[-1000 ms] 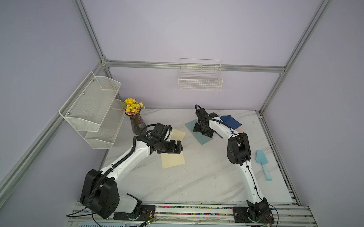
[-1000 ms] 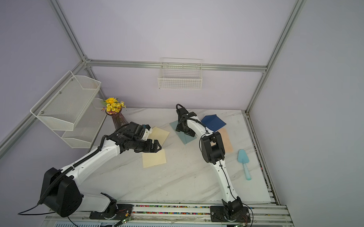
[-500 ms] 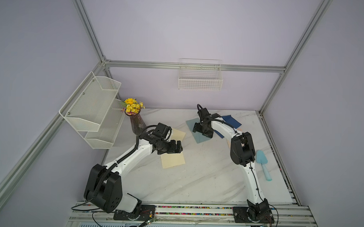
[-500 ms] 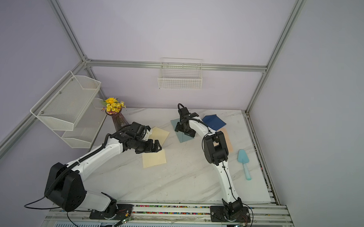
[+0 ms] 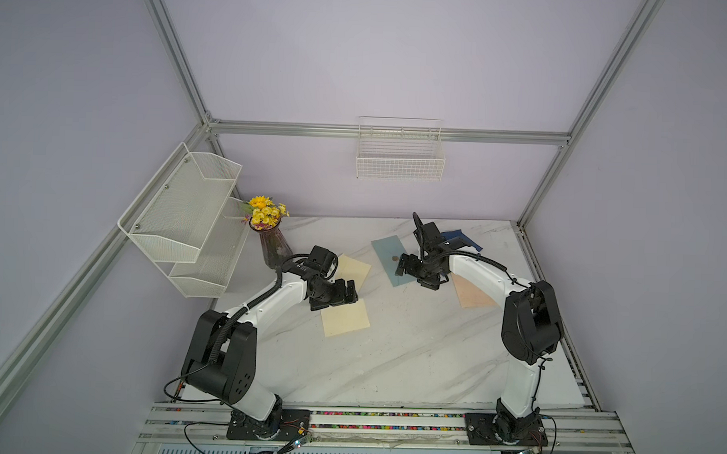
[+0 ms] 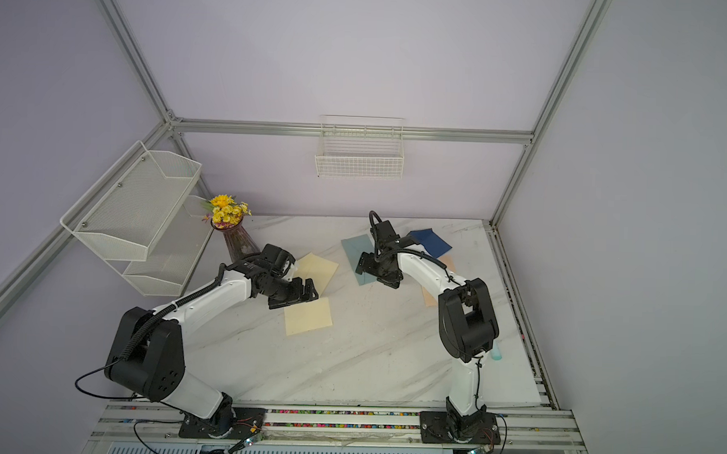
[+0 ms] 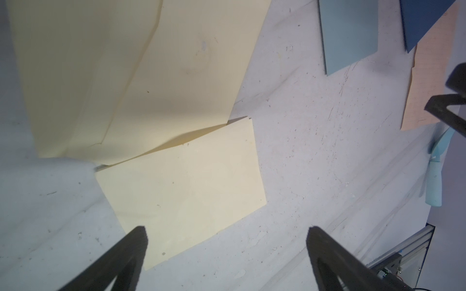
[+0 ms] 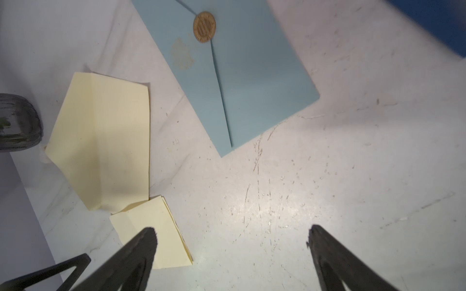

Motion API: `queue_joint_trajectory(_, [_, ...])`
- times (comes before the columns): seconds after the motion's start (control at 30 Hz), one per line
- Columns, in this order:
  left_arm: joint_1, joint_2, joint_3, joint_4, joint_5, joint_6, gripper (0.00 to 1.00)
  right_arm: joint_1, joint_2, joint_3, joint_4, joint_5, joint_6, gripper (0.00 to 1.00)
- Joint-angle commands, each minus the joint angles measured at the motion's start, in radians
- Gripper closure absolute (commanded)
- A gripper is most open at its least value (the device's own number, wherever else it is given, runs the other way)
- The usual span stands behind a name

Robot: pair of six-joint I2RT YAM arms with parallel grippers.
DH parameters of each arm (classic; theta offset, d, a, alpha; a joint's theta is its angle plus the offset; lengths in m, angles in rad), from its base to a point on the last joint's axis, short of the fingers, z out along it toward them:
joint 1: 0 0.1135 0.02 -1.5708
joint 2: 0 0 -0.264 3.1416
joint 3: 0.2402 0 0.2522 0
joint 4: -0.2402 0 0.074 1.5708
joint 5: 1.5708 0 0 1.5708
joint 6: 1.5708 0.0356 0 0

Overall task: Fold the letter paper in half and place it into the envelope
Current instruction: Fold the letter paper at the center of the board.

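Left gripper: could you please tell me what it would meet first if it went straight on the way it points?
Probably the folded paper, which lies on the table just ahead of the open left gripper. Depth is unclear, so it may touch bare table beside the paper first.

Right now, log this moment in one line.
folded paper on table, outside yellow envelope | left jaws open above it | right jaws open, empty

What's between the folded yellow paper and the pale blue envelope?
Only bare tabletop separates the folded yellow paper from the pale blue envelope, in the right wrist view.
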Motion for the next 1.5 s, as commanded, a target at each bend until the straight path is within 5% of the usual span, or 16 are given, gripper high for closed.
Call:
queue_joint_trajectory(0.0, [0.019,0.038,0.061,0.016,0.015,0.002,0.03,0.011,-0.022,-0.04,0.005,-0.086,-0.015,0.03])
queue_joint_trajectory(0.4, [0.02,0.262,0.377,-0.115,0.055,0.102,0.13,0.006,0.007,-0.038,-0.037,-0.108,-0.055,0.03])
queue_joint_trajectory(0.63, [0.022,0.341,0.46,-0.191,0.095,0.179,0.36,0.018,-0.025,-0.042,-0.017,-0.213,0.011,0.04])
queue_joint_trajectory(0.73, [0.022,0.385,0.469,-0.184,0.097,0.204,0.56,0.043,-0.017,-0.088,0.028,-0.272,-0.011,0.07])
queue_joint_trajectory(0.8, [0.022,0.407,0.467,-0.181,0.096,0.205,0.74,0.067,-0.008,-0.116,0.041,-0.294,-0.037,0.15])
queue_joint_trajectory(0.87, [0.022,0.424,0.465,-0.173,0.1,0.203,0.9,0.098,-0.014,-0.157,0.073,-0.313,-0.049,0.35])
queue_joint_trajectory(0.97, [0.022,0.441,0.447,-0.172,0.102,0.201,0.96,0.132,-0.033,-0.214,0.127,-0.344,-0.031,0.79])
queue_joint_trajectory(1.03, [0.023,0.438,0.429,-0.163,0.099,0.195,0.99,0.152,-0.037,-0.233,0.151,-0.37,-0.021,0.96])
queue_joint_trajectory(1.47, [0.044,0.485,0.391,-0.112,0.09,0.201,1.0,0.214,0.062,-0.255,0.279,-0.491,0.06,1.0])
